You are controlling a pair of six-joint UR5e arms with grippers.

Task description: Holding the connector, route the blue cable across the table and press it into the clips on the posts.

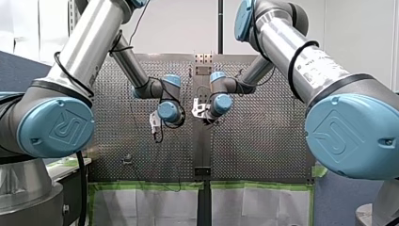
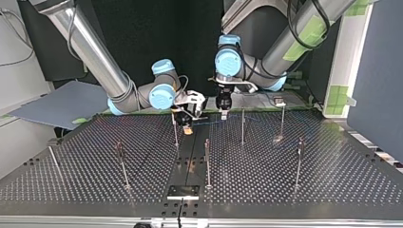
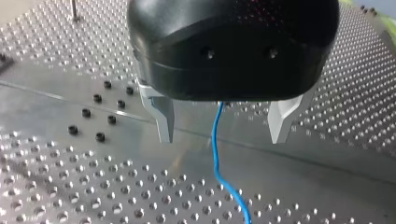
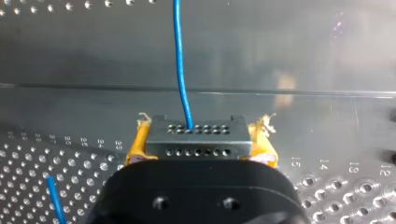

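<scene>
Two roles: my right gripper (image 4: 201, 140) clamps the connector (image 4: 196, 150) between its pads, anchoring the cable (image 4: 181, 70); my left gripper (image 3: 223, 136), jaws apart, straddles that cable, probably to guide it along.

Bright, even light fills the front view. In the top view the upper centre is dark, while the perforated table (image 2: 332, 171) gleams with soft glare.

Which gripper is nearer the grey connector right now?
Right. My right gripper is shut on the connector; my left gripper is apart from it, open, straddling the blue cable.
</scene>
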